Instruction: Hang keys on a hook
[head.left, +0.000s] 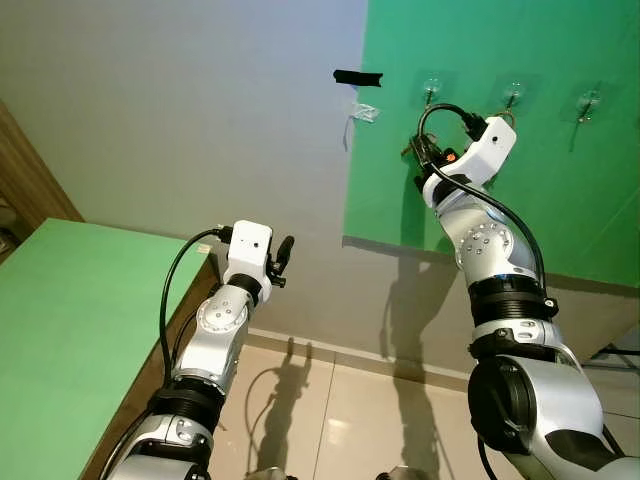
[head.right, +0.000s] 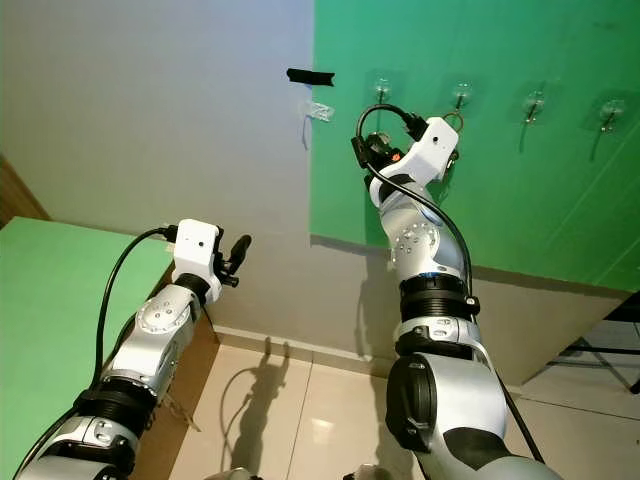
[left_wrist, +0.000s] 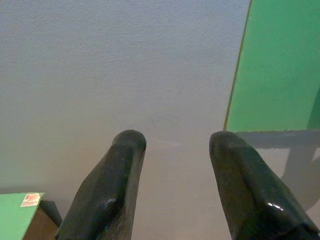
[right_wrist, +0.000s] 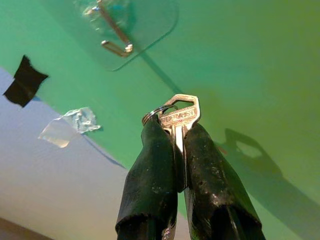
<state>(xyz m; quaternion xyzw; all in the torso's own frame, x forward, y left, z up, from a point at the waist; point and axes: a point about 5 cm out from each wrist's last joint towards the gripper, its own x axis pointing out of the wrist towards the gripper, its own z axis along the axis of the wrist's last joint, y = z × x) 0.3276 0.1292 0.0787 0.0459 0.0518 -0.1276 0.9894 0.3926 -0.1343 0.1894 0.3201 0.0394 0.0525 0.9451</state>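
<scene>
The right gripper (right_wrist: 175, 145) reached up at the green board (right_wrist: 240, 75), fingers clamped on the keys (right_wrist: 177, 116), the hook (right_wrist: 114, 37) at 11 o'clock. The left gripper (left_wrist: 175, 165) stood forward, fingers apart.

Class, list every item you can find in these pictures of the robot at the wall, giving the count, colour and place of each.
Keys: at least two, one silver, on a ring, pinched in the right gripper just short of a hook, another on a ring hanging from the second hook.
Hooks: four, clear with metal prongs, in a row on the green panel.
Green panel: one, on the grey wall.
Black tape: one strip, at the panel's edge.
Clear tape: one crumpled piece, below the black tape.
Green table: one, at the robot's left.
Right gripper: black, raised to the hooks.
Left gripper: black, open, facing the wall.
</scene>
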